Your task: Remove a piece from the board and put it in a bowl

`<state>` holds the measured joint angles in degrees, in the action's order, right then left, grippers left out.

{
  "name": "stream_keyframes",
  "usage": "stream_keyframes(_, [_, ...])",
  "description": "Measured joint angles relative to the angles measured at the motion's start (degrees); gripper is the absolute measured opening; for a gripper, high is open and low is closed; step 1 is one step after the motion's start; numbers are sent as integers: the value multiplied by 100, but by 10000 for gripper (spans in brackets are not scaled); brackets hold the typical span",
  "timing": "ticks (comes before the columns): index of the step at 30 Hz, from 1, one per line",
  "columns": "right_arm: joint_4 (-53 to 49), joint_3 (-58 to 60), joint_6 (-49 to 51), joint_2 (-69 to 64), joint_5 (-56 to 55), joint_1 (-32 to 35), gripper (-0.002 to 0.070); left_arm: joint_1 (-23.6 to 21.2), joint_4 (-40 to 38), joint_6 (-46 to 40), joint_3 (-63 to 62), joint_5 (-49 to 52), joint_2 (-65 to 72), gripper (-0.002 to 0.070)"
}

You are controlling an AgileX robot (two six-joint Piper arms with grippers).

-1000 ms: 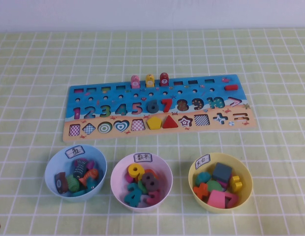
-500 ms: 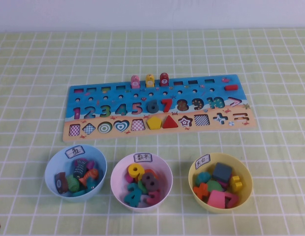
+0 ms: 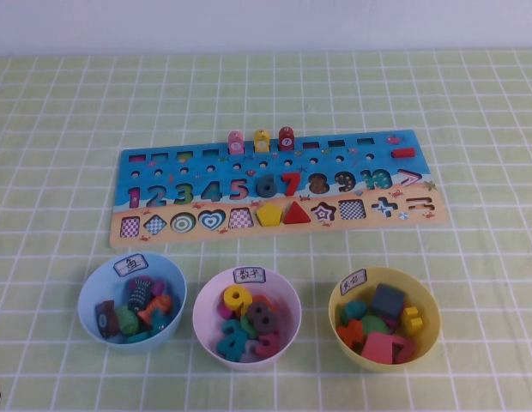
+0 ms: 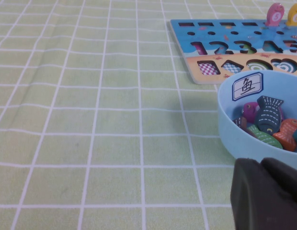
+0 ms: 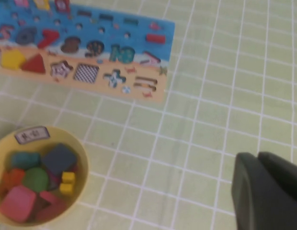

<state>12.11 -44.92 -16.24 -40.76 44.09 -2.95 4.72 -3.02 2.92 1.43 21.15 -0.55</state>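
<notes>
The board point(image 3: 382, 163) lies across the middle of the green checked cloth. The piece point(image 3: 403, 153), a small red bar, sits at its far right corner and also shows in the right wrist view point(image 5: 155, 38). The yellow bowl point(image 3: 335, 302) stands in front of the board's right end, full of coloured shapes. My right gripper point(image 5: 257, 158) hovers shut and empty over bare cloth to the right of that bowl point(image 5: 57, 136). My left gripper point(image 4: 261, 165) is shut and empty, low beside the light blue bowl point(image 4: 234, 139). Only the left gripper shows in the high view.
A light blue bowl point(image 3: 88, 296) of fish pieces and a pink-white bowl point(image 3: 287, 296) of numbers stand left of the yellow one. Three small pegs point(image 3: 262, 140) stand upright at the board's far edge. Open cloth lies on both sides of the board.
</notes>
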Motion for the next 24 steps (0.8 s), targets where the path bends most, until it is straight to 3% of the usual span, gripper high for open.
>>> stream_keyframes(14, [-1362,-4799,312,-4940,2492,-185,-18,0,0,0,0,0,0,-5])
stream_keyframes(24, [-1380,-7775,378,-7910,2676,-701,-18,0,0,0,0,0,0,-5])
